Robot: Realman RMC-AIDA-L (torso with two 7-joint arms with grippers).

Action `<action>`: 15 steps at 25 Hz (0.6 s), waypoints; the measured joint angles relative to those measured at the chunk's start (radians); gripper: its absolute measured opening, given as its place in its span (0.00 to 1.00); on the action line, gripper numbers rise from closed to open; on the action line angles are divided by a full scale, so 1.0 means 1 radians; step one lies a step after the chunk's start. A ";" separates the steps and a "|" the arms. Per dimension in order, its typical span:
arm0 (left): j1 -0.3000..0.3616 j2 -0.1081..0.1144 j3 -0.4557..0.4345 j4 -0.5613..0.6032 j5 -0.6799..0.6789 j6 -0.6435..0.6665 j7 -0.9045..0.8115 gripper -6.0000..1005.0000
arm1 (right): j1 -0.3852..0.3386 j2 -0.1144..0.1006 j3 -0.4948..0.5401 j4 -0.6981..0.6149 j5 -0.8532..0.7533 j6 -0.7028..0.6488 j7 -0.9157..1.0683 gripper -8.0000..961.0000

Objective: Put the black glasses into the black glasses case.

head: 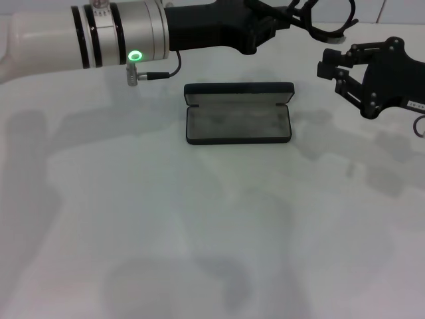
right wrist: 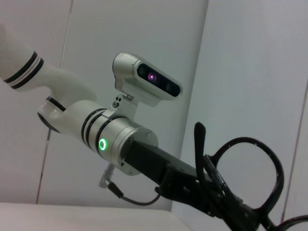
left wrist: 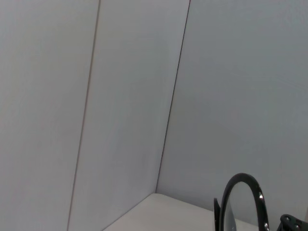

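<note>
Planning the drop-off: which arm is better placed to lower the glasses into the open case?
Left. The left gripper already holds the glasses above and behind the open case; the right gripper hangs beside it, empty.

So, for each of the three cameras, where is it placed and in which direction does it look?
Head view: looks down at the table and the open black glasses case; shows the left tool holding the black glasses and the right tool.
Left wrist view: faces the wall; only a lens rim of the glasses shows.
Right wrist view: looks across at the left arm holding the glasses.
Shared: all three show the glasses.
</note>
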 joint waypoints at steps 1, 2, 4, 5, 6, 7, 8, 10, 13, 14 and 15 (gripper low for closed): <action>0.000 0.000 0.000 0.000 0.000 0.000 0.000 0.04 | 0.000 0.000 -0.001 0.000 -0.002 0.000 0.000 0.18; 0.000 -0.001 0.000 0.000 0.000 0.000 0.000 0.04 | -0.001 -0.001 -0.003 0.000 -0.011 0.000 0.003 0.18; 0.000 -0.001 0.000 -0.001 0.000 0.000 0.012 0.04 | 0.000 -0.001 -0.004 -0.005 -0.043 -0.001 0.015 0.18; 0.000 -0.001 0.000 -0.001 0.000 -0.001 0.027 0.04 | 0.003 -0.001 -0.004 -0.009 -0.072 -0.002 0.028 0.18; 0.000 -0.001 0.000 -0.001 0.000 -0.001 0.032 0.04 | 0.006 -0.001 -0.003 -0.011 -0.093 -0.004 0.038 0.18; 0.001 -0.001 0.000 -0.001 0.002 -0.002 0.054 0.04 | 0.013 -0.001 -0.004 -0.012 -0.118 -0.007 0.051 0.18; 0.001 -0.001 0.000 -0.002 0.004 -0.003 0.077 0.04 | 0.020 -0.001 -0.005 -0.015 -0.142 -0.009 0.066 0.18; 0.001 -0.002 0.001 -0.002 0.012 -0.007 0.104 0.04 | 0.032 0.001 -0.012 -0.027 -0.175 -0.015 0.094 0.18; 0.002 -0.003 0.002 -0.002 0.039 -0.011 0.145 0.04 | 0.039 0.001 -0.045 -0.085 -0.199 -0.022 0.164 0.18; 0.002 -0.003 0.002 -0.002 0.039 -0.011 0.145 0.04 | 0.039 0.000 -0.063 -0.120 -0.208 -0.023 0.204 0.18; 0.002 -0.004 0.002 -0.002 0.047 -0.011 0.160 0.04 | 0.039 0.000 -0.063 -0.120 -0.208 -0.023 0.204 0.18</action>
